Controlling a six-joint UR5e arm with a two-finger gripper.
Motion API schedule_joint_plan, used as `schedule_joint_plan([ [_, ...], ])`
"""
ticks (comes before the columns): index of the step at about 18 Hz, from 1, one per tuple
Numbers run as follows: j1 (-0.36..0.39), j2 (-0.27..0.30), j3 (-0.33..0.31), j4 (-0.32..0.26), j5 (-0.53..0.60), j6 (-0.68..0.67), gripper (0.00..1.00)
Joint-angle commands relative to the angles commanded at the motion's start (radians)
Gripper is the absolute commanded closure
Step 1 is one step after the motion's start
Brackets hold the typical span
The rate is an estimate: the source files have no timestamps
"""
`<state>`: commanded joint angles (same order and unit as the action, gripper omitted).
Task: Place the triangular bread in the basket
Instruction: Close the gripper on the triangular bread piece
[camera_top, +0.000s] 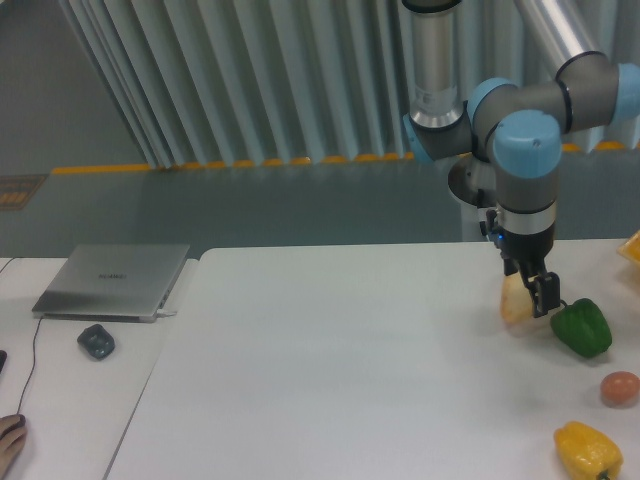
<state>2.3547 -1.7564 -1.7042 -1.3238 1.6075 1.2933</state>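
The triangular bread (515, 303), a pale tan wedge, lies on the white table (340, 360) at the right. My gripper (538, 292) hangs straight down over the bread's right side, with one dark finger (545, 294) in front of it. The wrist hides the bread's top. Whether the jaws are clamped on the bread does not show. No basket is recognisable; only an orange-yellow corner (632, 246) shows, cut off by the right edge.
A green pepper (581, 327) lies just right of the bread. Nearer the front are a small orange-brown ball (619, 387) and a yellow bell pepper (588, 450). On the left stand a closed laptop (115, 280) and a dark mouse (96, 341).
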Motion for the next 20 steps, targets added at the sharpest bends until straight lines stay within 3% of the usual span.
schedule_joint_plan([
  [2,-0.011,-0.002,-0.035,0.002,0.009,-0.025,0.00],
  [8,-0.038,-0.029,-0.052,0.003,0.081,-0.068,0.00],
  [11,-0.040,-0.047,-0.051,0.005,0.083,-0.068,0.08],
  [15,-0.058,-0.074,-0.049,0.041,0.086,-0.069,0.03],
  [20,-0.060,-0.077,-0.071,0.044,0.133,-0.069,0.01],
])
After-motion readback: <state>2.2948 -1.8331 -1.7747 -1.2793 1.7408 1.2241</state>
